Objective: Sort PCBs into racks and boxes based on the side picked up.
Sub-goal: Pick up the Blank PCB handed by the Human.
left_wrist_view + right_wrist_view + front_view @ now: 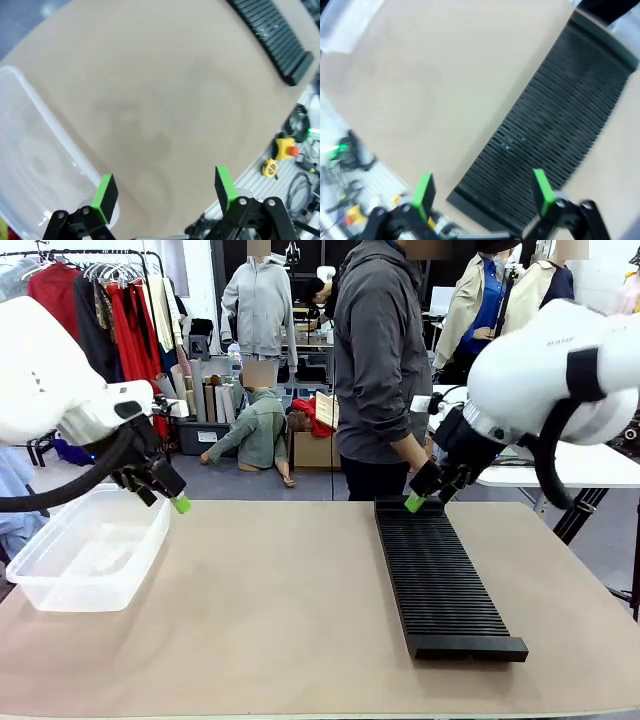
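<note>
A long black slotted rack [440, 575] lies on the right half of the tan table; its slots look bare. It also shows in the left wrist view [272, 37] and under my right gripper [555, 130]. A clear plastic box [85, 550] sits at the table's left edge, nothing visible inside, and its rim shows in the left wrist view [45, 135]. My left gripper [172, 498] hovers over the box's far right corner, open and holding nothing [165, 192]. My right gripper [425, 492] hangs above the rack's far end, open and holding nothing [482, 192]. No PCBs are in view.
A person in a grey jacket [380, 370] stands at the far side, just behind the rack. The tan table [270, 610] stretches between box and rack. Tools and cables [290, 155] lie past the table's edge.
</note>
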`<state>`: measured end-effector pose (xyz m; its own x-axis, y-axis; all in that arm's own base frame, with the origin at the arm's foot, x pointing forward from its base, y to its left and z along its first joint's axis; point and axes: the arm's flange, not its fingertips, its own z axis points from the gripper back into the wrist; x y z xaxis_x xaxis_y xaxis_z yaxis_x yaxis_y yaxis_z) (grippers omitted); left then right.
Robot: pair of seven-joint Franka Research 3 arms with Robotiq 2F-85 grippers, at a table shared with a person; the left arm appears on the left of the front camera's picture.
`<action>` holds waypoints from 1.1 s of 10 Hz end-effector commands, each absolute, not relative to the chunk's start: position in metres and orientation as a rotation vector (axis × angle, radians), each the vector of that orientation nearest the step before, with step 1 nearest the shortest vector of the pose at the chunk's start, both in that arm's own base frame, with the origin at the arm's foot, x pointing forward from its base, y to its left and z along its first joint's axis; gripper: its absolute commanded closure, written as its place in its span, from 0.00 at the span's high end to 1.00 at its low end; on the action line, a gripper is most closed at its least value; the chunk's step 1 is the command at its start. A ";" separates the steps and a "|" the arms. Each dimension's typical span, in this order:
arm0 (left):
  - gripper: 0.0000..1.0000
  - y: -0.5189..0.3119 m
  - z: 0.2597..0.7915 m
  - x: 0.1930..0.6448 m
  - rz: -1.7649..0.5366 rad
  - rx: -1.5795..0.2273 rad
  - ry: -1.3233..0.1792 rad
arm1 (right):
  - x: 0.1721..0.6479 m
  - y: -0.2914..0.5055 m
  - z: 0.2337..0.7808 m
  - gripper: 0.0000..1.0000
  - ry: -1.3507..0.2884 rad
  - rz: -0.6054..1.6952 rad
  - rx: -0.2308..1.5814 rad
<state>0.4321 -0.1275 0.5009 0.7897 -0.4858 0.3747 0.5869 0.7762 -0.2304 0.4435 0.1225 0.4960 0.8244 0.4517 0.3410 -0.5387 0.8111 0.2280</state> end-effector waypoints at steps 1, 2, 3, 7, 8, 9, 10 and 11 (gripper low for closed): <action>1.00 -0.112 0.499 0.448 -0.553 -0.467 -0.242 | 0.455 0.106 0.498 1.00 -0.266 0.529 0.438; 1.00 -0.101 0.501 0.451 -0.515 -0.558 -0.219 | 0.451 0.089 0.502 1.00 -0.301 0.501 0.537; 1.00 -0.082 0.505 0.454 -0.468 -0.685 -0.210 | 0.443 0.063 0.509 1.00 -0.359 0.459 0.647; 1.00 -0.012 0.528 0.451 -0.343 -1.023 -0.237 | 0.413 -0.021 0.533 1.00 -0.530 0.297 0.984; 1.00 0.005 0.532 0.450 -0.331 -1.096 -0.254 | 0.407 -0.037 0.533 1.00 -0.560 0.263 1.029; 1.00 0.021 0.535 0.450 -0.299 -1.156 -0.281 | 0.401 -0.052 0.532 1.00 -0.590 0.231 1.060; 1.00 0.033 0.534 0.450 -0.270 -1.196 -0.305 | 0.393 -0.066 0.531 1.00 -0.619 0.201 1.099; 1.00 0.044 0.531 0.451 -0.260 -1.219 -0.315 | 0.384 -0.079 0.531 1.00 -0.643 0.206 1.142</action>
<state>0.4444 0.0406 0.5347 0.9353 -0.0363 0.3521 0.3404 0.3650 -0.8666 0.3916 -0.0763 0.5369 0.8287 -0.1507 0.5390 -0.4210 0.4666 0.7778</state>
